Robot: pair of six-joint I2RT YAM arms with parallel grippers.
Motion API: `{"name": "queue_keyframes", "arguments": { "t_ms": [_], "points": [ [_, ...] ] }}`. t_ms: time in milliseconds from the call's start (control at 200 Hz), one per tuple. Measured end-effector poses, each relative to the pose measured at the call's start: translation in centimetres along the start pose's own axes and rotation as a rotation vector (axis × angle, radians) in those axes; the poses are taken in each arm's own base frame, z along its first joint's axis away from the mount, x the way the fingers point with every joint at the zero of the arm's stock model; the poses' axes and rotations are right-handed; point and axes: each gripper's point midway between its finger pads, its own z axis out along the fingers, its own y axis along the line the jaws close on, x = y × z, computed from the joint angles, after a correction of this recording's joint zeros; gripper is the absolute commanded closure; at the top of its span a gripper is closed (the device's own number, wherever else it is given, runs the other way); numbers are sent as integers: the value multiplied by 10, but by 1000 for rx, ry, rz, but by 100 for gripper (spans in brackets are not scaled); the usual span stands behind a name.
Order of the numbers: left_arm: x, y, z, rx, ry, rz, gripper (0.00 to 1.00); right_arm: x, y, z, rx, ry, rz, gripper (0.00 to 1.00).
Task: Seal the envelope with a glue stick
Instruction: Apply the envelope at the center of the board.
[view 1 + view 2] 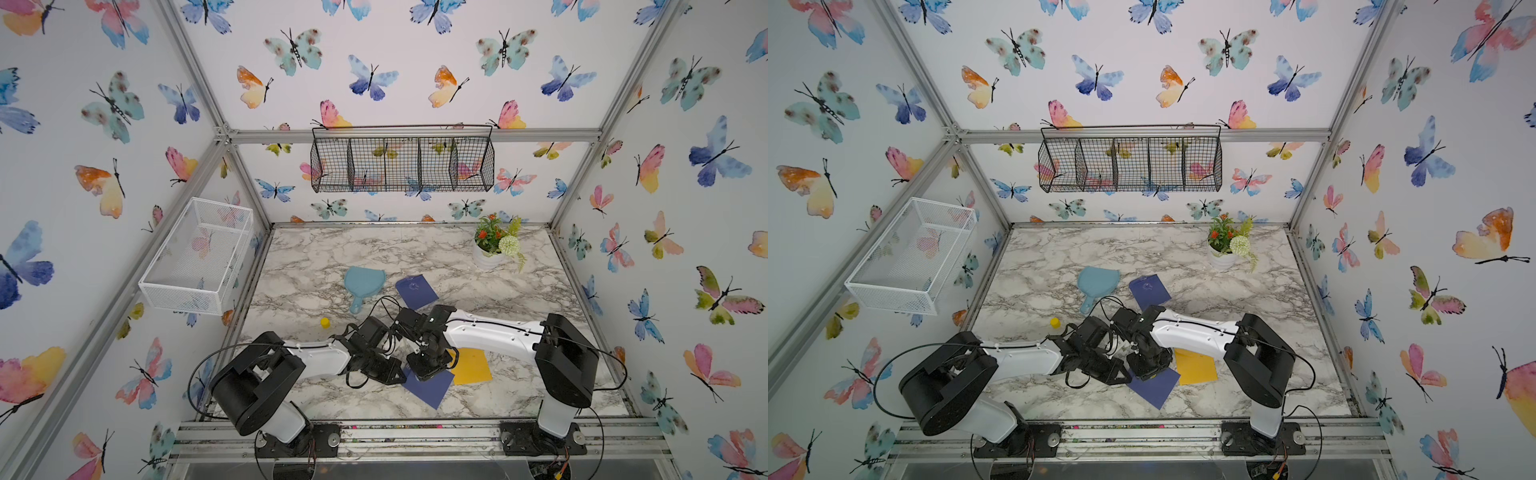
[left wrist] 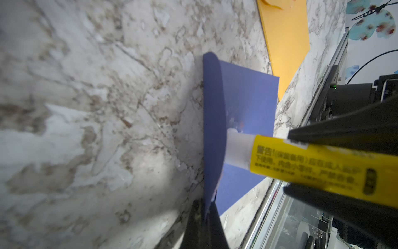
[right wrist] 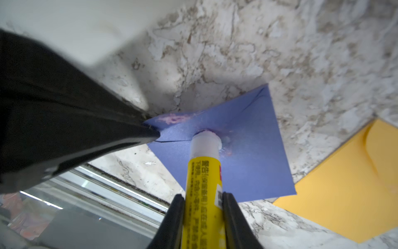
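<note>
Butterfly-papered walls [image 1: 395, 62] enclose a marble tabletop [image 3: 301, 54]. The left gripper [image 2: 205, 210] has its jaws closed on the flap [image 2: 213, 120] of the blue envelope [image 3: 254, 168], holding it raised, likely so glue can reach underneath. The right gripper [image 3: 203, 195] clamps the glue stick [image 3: 203, 172], its white tip pressed near the fold. Whether the tip touches flap or body is unclear. Both top views hide this contact.

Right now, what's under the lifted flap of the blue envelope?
The glue stick, white tip pressed on the envelope, glue smears beside it. The left tool holds the flap up. Paper beneath the tip is hidden.
</note>
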Motion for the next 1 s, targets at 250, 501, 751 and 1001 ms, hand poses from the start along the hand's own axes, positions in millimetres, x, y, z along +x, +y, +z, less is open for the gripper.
{"name": "queue_keyframes", "arguments": {
  "t_ms": [250,501,751,1001],
  "points": [
    [0,0,0,-1,2,-6,100,-4,-11,0,104,-11,6,98],
    [0,0,0,-1,2,-1,100,-4,-14,-2,127,-15,9,98],
    [0,0,0,-1,2,-1,100,-1,-2,0,12,-1,10,98],
    [0,0,0,-1,3,-5,100,-7,-12,0,106,-20,24,98]
  ]
}}
